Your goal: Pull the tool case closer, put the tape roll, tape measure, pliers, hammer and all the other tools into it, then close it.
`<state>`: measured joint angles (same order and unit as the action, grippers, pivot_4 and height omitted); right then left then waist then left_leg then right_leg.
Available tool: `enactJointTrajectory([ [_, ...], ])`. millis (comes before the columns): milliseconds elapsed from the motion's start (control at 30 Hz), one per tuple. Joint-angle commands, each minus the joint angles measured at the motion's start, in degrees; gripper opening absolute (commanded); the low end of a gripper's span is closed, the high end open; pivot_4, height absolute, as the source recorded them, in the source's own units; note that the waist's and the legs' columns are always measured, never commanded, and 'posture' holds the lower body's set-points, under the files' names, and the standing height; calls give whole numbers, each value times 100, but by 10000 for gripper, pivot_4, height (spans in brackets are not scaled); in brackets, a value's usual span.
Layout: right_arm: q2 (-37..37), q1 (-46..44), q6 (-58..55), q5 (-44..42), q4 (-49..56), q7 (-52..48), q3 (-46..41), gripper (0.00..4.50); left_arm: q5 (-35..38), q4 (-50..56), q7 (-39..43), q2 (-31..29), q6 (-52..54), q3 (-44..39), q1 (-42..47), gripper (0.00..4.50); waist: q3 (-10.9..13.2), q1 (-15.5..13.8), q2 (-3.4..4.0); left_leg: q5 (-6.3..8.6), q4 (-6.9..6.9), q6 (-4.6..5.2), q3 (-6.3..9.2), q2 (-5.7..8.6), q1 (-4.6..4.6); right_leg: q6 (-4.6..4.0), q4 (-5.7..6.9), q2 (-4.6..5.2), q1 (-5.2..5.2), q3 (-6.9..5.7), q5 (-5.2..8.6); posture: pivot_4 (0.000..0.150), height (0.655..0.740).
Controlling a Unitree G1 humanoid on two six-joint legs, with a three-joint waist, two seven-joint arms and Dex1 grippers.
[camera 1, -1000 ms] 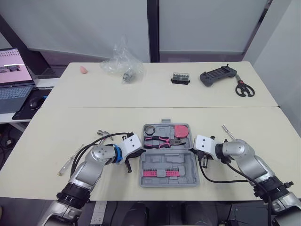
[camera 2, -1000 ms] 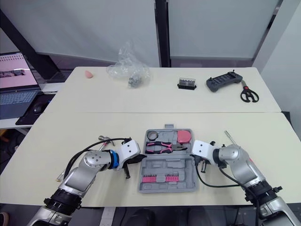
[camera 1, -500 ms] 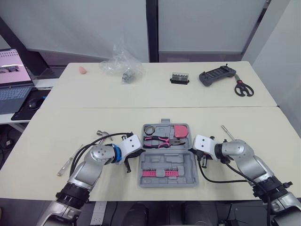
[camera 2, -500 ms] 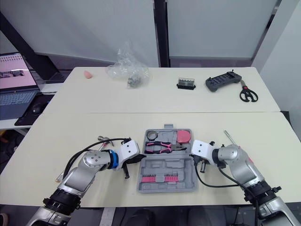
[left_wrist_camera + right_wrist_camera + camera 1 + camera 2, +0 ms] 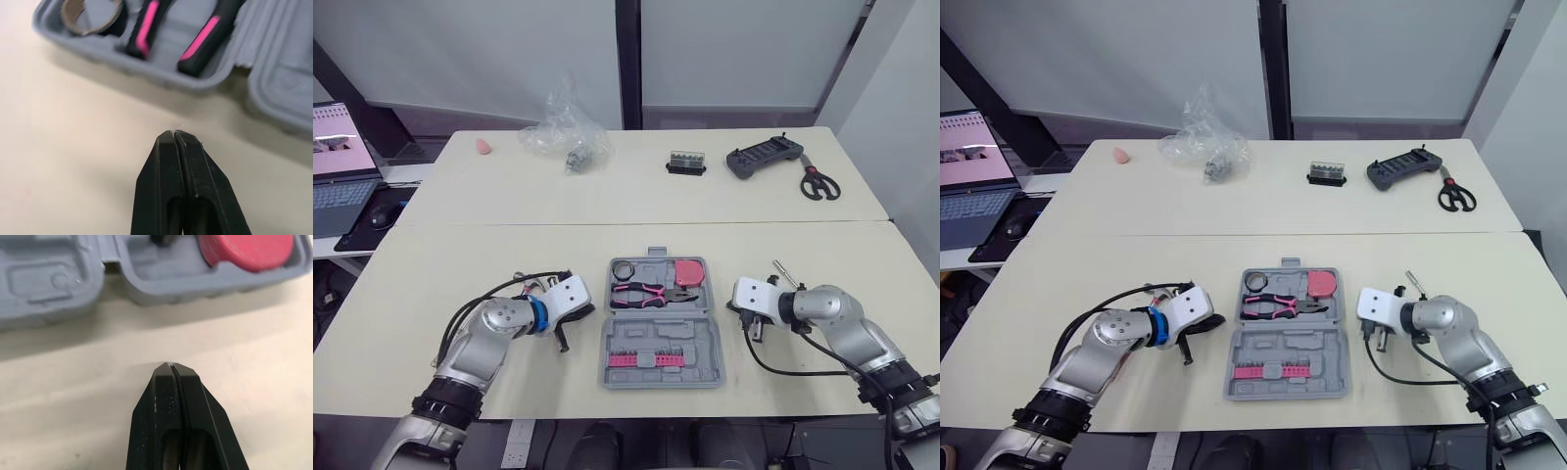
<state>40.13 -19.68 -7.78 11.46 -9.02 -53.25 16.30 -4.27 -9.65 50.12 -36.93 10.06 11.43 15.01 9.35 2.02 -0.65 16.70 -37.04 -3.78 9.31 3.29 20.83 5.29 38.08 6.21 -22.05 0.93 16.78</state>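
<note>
While the tool case lies open and flat at the near edge of the front table, we see both halves of its grey moulded plastic. The half farther from us holds the tape roll in its left corner, the pliers with black and pink handles lying across the middle, and the red tape measure in its right corner. The nearer half carries a row of pink and grey bits.

Just left of the case, the left gripper points at its side wall without touching it; just right of the case, the right gripper does the same. A slim metal-shafted tool lies on the table right of the case, behind the right arm.

From the head views we cannot judge the fingers. The left wrist view settles it: the two black fingers are pressed together, empty, their tips over bare table beside the wall that encloses the tape roll and the pliers handles. The right wrist view shows the same for that arm: fingers pressed together, holding nothing, aimed at the wall by the tape measure and the hinge.

Well beyond the case, on the far table, lie scissors, a black controller, a small bit box and a crumpled plastic bag.
</note>
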Motion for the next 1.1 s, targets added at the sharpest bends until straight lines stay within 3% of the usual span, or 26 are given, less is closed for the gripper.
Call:
enactJointTrajectory([
  [33,10,-31,3,-531,109,-21,-542,0,399,147,27,-86,-167,-464,-155,112,1,0,0,0,0,0,0,0,0,0,0,0,0,0,0,1500,7400],
  [167,86,10,4,-1678,326,-417,-1466,5240,1328,671,417,-239,-37,-1262,-280,5376,5,-14,-3,0,1,0,1,-1,7,-1,-1,1,-5,0,0,1500,7400],
  [300,545,24,-225,-2560,230,-920,-2369,14374,2294,758,917,-749,376,-2306,-402,16255,5,-17,-3,0,0,0,0,-2,8,-1,-3,2,-3,-1,0,1500,7400],
  [467,1028,55,-360,-3084,-278,-1125,-3159,24708,2837,-165,1290,-1540,646,-3455,-498,31095,6,14,0,4,7,7,-3,-3,6,-1,-6,1,-4,-1,0,1500,7400],
  [633,1356,178,246,-2912,-1409,-958,-3620,37903,2845,-1620,1303,-2045,468,-4238,-705,45000,7,45,2,14,8,25,-7,-3,2,-1,-2,0,-5,0,0,1500,7400],
  [700,1368,161,346,-2941,-1837,-803,-3792,44512,2783,-2310,1213,-2175,251,-4428,-745,45000,7,80,3,14,8,25,-8,-2,2,-1,-1,0,-7,0,0,1500,7400],
  [900,1278,138,576,-2966,-2975,-390,-4109,44802,2668,-3890,716,-2390,-197,-4697,-750,45000,7,101,3,15,9,26,-8,-2,0,-1,3,0,-9,1,0,1500,7400],
  [1100,1235,62,831,-2881,-3625,19,-4141,44802,2719,-4196,528,-2350,-331,-4723,-673,45000,7,114,3,15,9,26,-8,-2,0,-1,6,-1,-9,0,0,1500,7400],
])
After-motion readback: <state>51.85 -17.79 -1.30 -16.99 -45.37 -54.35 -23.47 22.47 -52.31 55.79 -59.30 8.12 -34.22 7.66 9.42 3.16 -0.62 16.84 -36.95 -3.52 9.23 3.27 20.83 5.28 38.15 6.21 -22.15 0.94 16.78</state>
